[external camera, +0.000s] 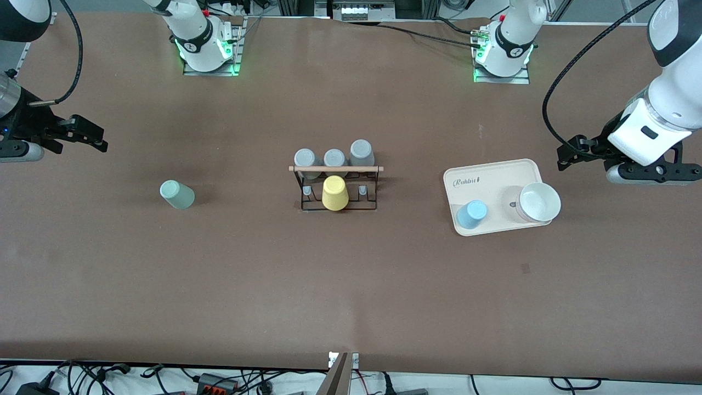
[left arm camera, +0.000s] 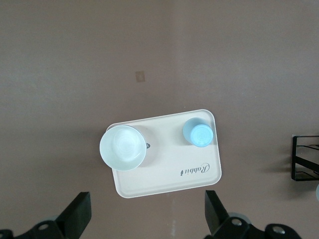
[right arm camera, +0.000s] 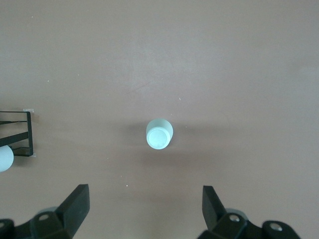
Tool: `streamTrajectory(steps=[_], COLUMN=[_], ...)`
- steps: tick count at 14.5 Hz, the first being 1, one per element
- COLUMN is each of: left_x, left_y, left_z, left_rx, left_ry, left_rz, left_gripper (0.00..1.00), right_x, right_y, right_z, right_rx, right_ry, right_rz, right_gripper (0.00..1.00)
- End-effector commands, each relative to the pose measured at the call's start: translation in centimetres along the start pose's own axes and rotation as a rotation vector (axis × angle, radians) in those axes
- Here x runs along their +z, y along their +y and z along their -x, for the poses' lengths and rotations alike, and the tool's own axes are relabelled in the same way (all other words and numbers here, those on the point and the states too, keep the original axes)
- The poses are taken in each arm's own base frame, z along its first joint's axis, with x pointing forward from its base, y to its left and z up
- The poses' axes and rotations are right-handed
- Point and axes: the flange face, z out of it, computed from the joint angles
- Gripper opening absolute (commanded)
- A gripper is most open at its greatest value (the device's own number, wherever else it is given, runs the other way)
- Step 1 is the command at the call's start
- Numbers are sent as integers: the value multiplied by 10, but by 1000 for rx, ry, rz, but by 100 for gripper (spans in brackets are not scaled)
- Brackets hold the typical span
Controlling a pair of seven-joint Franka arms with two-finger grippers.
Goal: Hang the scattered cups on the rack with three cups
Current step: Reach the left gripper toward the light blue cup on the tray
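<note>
green cup point(external camera: 177, 195) upside down, blue cup point(external camera: 471, 214) upside down on tray point(external camera: 496, 171)

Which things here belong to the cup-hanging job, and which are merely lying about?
Job:
- green cup, on the table toward the right arm's end
- blue cup, on the tray
- rack

Lying about:
- yellow cup
- three grey cups
- cream tray
- white bowl

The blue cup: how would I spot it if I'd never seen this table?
Find the cream tray marked "Rabbit", toward the left arm's end of the table. The pale blue cup stands upside down on its corner nearest the front camera, beside a white bowl. It is the only blue cup, and the only cup on the tray.
</note>
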Motion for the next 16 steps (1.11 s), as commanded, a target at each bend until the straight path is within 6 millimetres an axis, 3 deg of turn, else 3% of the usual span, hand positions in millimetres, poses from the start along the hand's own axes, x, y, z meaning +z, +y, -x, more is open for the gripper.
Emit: streamTrajectory(steps=[1,3,7,9,11,14,15,16], left_x=[-4,-4,19,56,108,142,175,192], left_y=[2,2,5,16,38,57,63,62], left_z=[0,0,-9,-23,-35,-40,-49,-55], left_rx=[21,21,24,36,73,89,111,104], left_ry=[4,6,-34,-90,-174,-210,-215,-200], left_rz=[5,5,10,18,16,14,-1,-2], left_gripper=[100,100,100,100,100,100,100,100], right_x=[-11,-13,-11,-10,-10,-9,-9,-9], right_y=[-1,0,-1,-3,-3,-3,-3,-3], right_z=[11,10,9,8,8,8,8,8], right_rx=[-15,-9,-11,-15,-15,-15,-14,-14], right_ry=[6,13,15,13,12,10,9,9], right_rz=[6,7,7,7,7,7,7,7], right_gripper=[100,100,100,100,100,100,100,100])
